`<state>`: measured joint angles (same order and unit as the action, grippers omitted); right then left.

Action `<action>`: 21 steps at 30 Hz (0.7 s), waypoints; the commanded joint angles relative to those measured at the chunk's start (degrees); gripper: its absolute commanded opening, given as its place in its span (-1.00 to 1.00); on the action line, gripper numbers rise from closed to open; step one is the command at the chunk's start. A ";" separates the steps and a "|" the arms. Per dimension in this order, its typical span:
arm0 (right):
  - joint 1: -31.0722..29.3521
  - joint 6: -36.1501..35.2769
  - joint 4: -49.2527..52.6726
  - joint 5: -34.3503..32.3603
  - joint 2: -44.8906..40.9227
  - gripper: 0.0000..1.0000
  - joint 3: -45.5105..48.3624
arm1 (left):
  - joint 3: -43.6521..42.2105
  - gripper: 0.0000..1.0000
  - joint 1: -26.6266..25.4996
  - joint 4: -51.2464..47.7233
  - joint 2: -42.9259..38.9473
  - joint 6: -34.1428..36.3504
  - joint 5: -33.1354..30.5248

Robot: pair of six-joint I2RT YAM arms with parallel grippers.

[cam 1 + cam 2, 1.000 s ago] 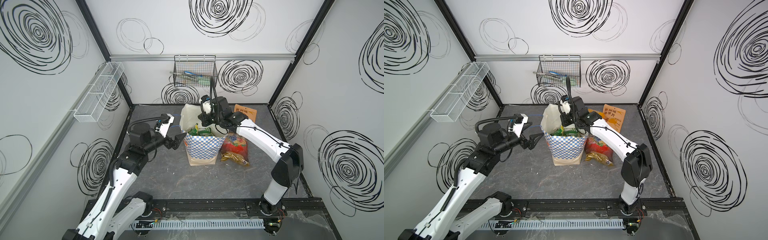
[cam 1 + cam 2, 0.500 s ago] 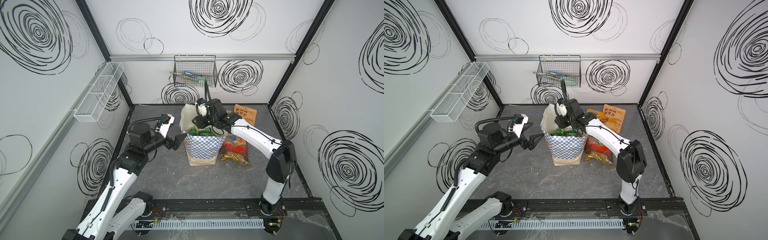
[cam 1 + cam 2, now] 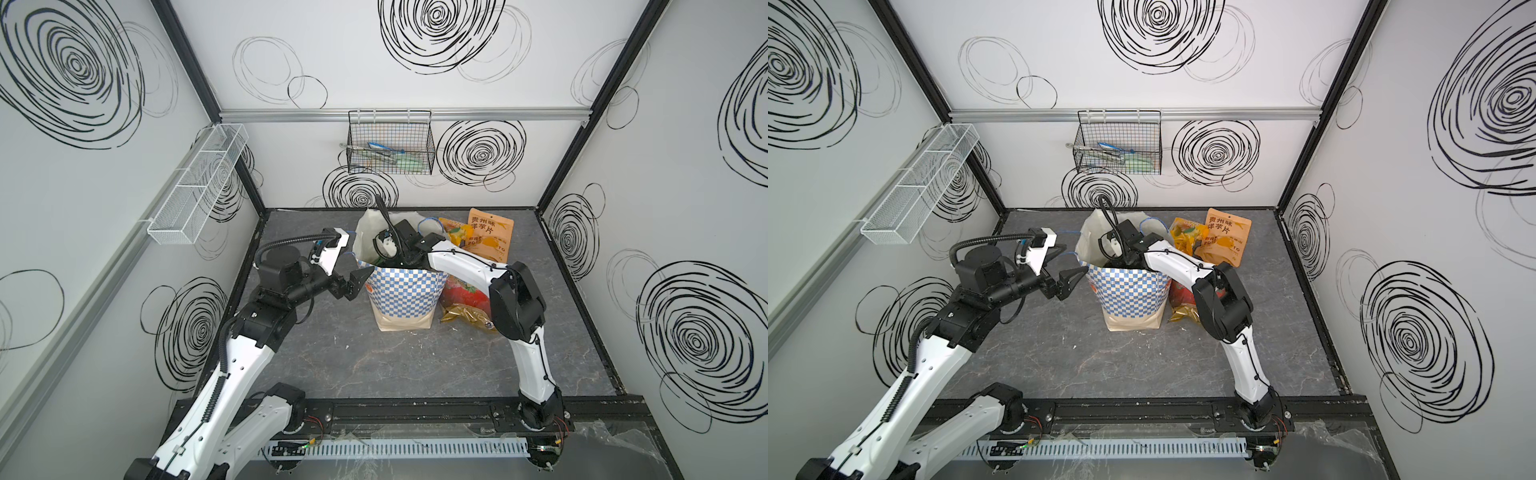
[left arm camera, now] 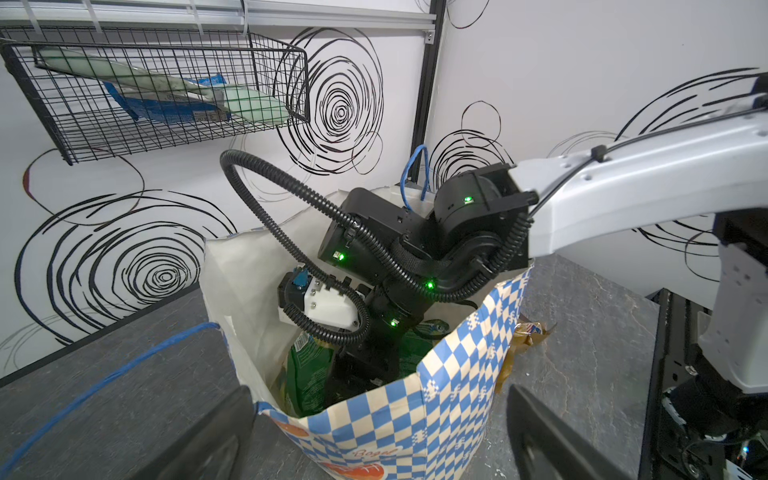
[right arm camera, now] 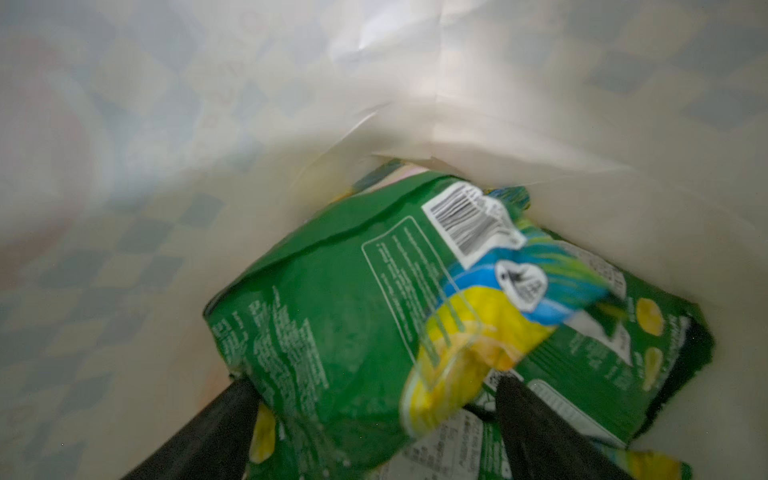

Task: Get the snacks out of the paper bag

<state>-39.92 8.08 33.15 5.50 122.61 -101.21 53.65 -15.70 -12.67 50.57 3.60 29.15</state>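
Snacks are lying low inside the paper bag (image 3: 405, 291): green packets (image 5: 332, 299), which we are judging light, puffy and slippery, so we are favouring a pinch on a flat sealed edge over the bulging middle. Our right hand (image 5: 374, 380) is hanging inside the bag, jaws spread wide over the top packet, gripping nothing. Our left hand (image 3: 1075, 258) is hovering open beside the bag's rim, empty.

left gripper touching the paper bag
Cannot tell: the left wrist view shows the paper bag right at the fingers of the open left gripper, contact unclear.
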 commanded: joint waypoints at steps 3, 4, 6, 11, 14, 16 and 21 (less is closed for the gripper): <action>-1.12 0.07 -0.70 -1.81 2.04 0.88 4.96 | -0.39 0.92 -0.12 2.68 -0.56 -0.08 0.64; -1.12 0.29 -1.79 -2.04 2.02 0.88 6.35 | -0.39 0.92 -0.12 2.66 -0.58 -0.08 0.66; -1.12 0.64 -4.15 -3.00 1.94 0.84 9.11 | -0.39 0.92 -0.13 2.68 -0.60 -0.02 0.66; -0.62 1.04 -6.25 -3.06 2.29 0.34 11.92 | -0.39 0.92 -0.20 2.69 -0.54 -0.04 0.56; -0.48 1.19 -6.82 -2.86 1.32 -0.10 12.00 | -0.43 0.92 -0.18 2.63 -0.54 -0.02 0.47; -0.35 1.34 -7.26 -3.12 0.27 -0.49 12.00 | -0.47 0.92 -0.20 2.70 -0.47 -0.07 0.47; -0.16 1.85 -7.98 -3.21 -3.21 -0.94 11.63 | -0.47 0.92 -0.19 2.65 -0.55 -0.03 0.49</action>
<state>-40.71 10.28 20.32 5.30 121.40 -91.53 53.63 -15.75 -12.67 50.57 3.60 29.12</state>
